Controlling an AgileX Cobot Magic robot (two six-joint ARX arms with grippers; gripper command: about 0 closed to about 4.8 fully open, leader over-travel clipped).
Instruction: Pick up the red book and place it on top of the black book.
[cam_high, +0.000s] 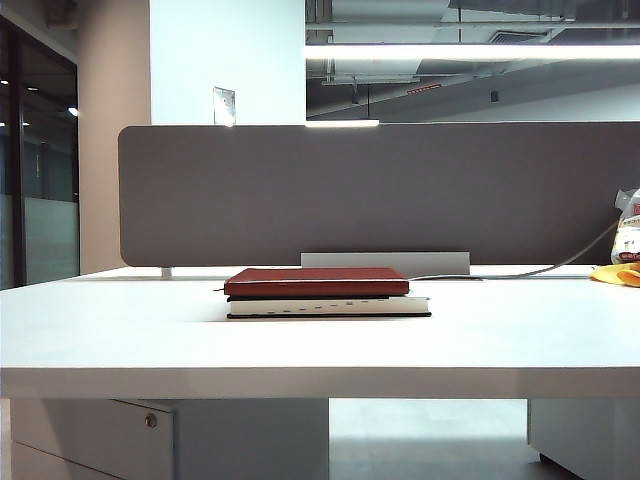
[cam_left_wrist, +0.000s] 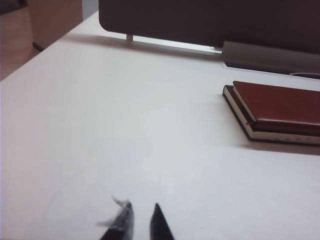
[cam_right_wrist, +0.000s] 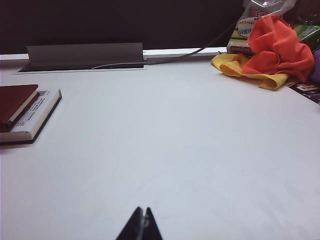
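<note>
I see the red book (cam_high: 316, 281) already lying lengthwise left-to-right atop the black book (cam_high: 328, 306) mid-desk (cam_high: 120, 330), left fingers (cam_left_wrist: 141, 220) slightly parted and empty nearer it, right fingers (cam_right_wrist: 142, 223) clenched empty.

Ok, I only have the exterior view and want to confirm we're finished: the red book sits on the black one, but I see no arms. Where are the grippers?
Observer: The left gripper hangs above bare table, apart from the red book and black book, its fingertips narrowly apart, holding nothing.
Operator: And the right?
Observer: The right gripper is shut and empty, on the books' other side.
Operator: Anything near it?
Observer: An orange cloth lies on a yellow cloth far across the table, well clear.
</note>
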